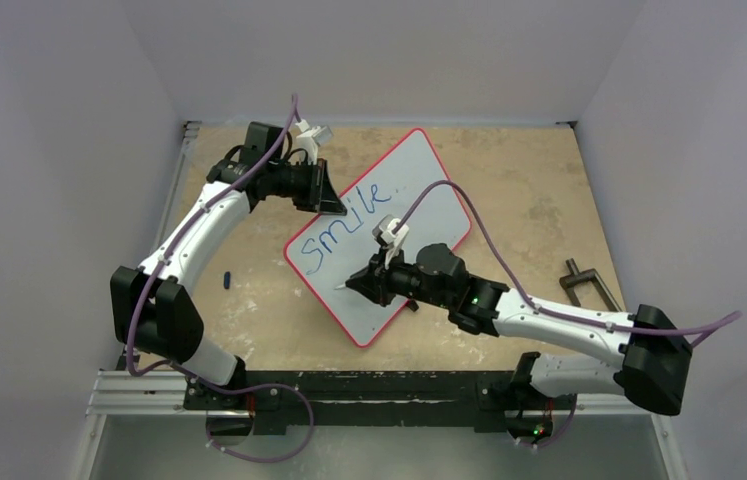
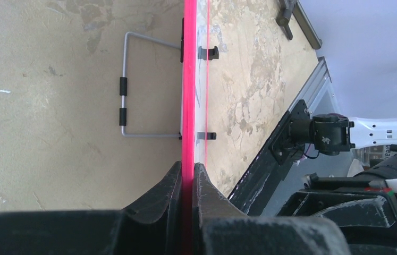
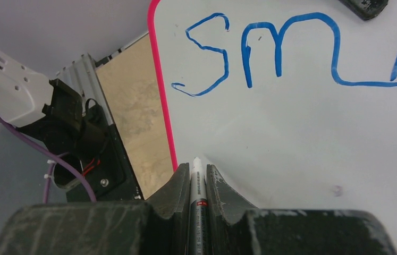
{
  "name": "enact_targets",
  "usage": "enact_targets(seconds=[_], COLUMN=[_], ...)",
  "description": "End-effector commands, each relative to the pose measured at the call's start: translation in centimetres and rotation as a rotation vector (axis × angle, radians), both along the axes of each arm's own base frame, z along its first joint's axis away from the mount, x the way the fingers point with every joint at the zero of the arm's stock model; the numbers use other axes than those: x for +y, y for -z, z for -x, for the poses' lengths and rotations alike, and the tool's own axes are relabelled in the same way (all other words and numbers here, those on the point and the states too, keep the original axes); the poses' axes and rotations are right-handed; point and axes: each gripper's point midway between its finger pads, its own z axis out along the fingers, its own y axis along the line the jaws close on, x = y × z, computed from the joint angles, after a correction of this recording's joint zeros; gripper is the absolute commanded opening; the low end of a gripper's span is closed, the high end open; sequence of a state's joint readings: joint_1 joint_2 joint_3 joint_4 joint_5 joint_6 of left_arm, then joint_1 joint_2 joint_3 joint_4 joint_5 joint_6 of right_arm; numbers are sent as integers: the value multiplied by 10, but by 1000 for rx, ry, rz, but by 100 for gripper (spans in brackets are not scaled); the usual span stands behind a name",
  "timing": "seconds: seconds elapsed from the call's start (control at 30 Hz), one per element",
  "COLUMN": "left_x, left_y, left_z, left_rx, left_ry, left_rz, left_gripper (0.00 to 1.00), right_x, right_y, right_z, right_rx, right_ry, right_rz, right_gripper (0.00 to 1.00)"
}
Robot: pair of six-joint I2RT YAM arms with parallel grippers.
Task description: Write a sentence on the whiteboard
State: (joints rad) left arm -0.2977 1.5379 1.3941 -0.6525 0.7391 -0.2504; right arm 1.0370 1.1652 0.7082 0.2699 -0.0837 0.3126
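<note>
Robot lab, plain enclosure walls [image 1: 39,150], worn table [image 1: 539,180]

Top camera overhead, facing down; wrist cameras close-up; all share whiteboard [image 1: 414,160].

Whiteboard [image 1: 415,165] edge sits in left gripper [image 1: 328,201]; right gripper [image 1: 365,283] holds marker [image 1: 352,286].

small blue object [image 1: 226,278]: on wooden table [image 1: 509,180], left | dark metal clamp [image 1: 589,283]: table, right side
</note>
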Motion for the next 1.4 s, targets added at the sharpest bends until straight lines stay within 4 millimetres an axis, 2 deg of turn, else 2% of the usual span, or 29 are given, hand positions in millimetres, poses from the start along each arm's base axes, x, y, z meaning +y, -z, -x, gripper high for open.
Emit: enact_targets(seconds=[0.0, 0.3, 0.67, 1.1, 1.37], left_x=[3, 2, 2, 3, 4], left_y=[-33, -32, -33, -35, -36], left_z=[-20, -21, -20, -18, -19], left_rx=[-173, -168, -169, -178, -185], left_ry=[-46, -43, -41, -43, -45], left_rz=[16, 23, 23, 21, 19], left_gripper=[0, 0, 0, 0, 0], right_x=[15, 23, 31, 19, 2], right_y=[-40, -55, -50, -7, 31], right_z=[-10, -24, -40, -33, -22], right_rx=[-100, -133, -117, -46, 11], right_ry=[19, 66, 121, 126, 132], right_rz=[-76, -84, -40, 35, 90], right_gripper=[0, 0, 0, 0, 0])
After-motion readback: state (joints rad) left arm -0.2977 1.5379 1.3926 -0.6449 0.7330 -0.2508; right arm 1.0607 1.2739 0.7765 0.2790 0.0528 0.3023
